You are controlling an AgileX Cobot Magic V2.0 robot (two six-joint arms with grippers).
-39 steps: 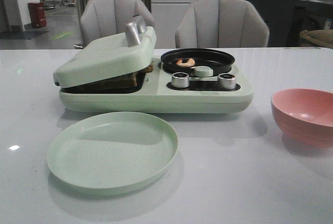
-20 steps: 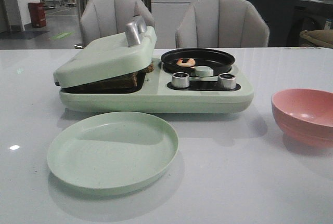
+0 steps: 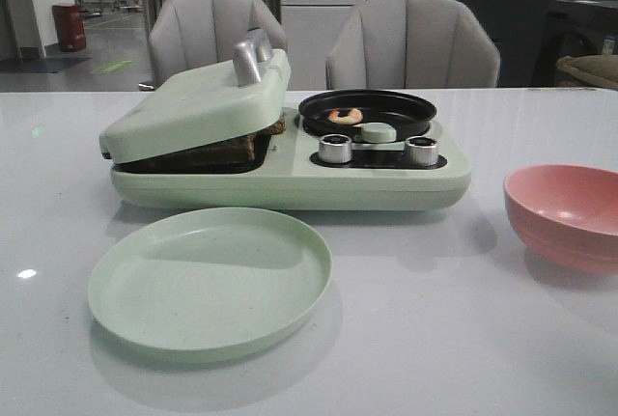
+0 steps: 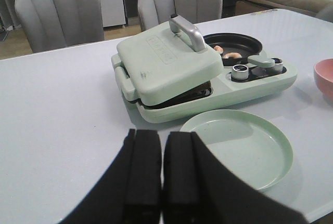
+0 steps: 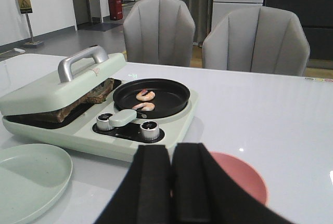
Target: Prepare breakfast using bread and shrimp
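The bread (image 3: 228,152) lies in the left bay of a pale green breakfast maker (image 3: 290,184), with the lid (image 3: 198,105) resting tilted on it; only its dark edge shows, also in the right wrist view (image 5: 86,101). Two small curled orange-pink shrimp (image 5: 145,95) (image 5: 144,106) lie in the maker's round black pan (image 3: 367,112); in the front view I see shrimp (image 3: 344,115) at the pan's front left. My left gripper (image 4: 162,133) is shut and empty, above the table in front of the maker. My right gripper (image 5: 171,146) is shut and empty, above the pink bowl's near side. Neither gripper shows in the front view.
An empty pale green plate (image 3: 209,281) lies in front of the maker. An empty pink bowl (image 3: 565,213) stands at the right. Two silver knobs (image 3: 335,150) (image 3: 421,151) sit on the maker's front. Two grey chairs (image 3: 410,44) stand behind the table.
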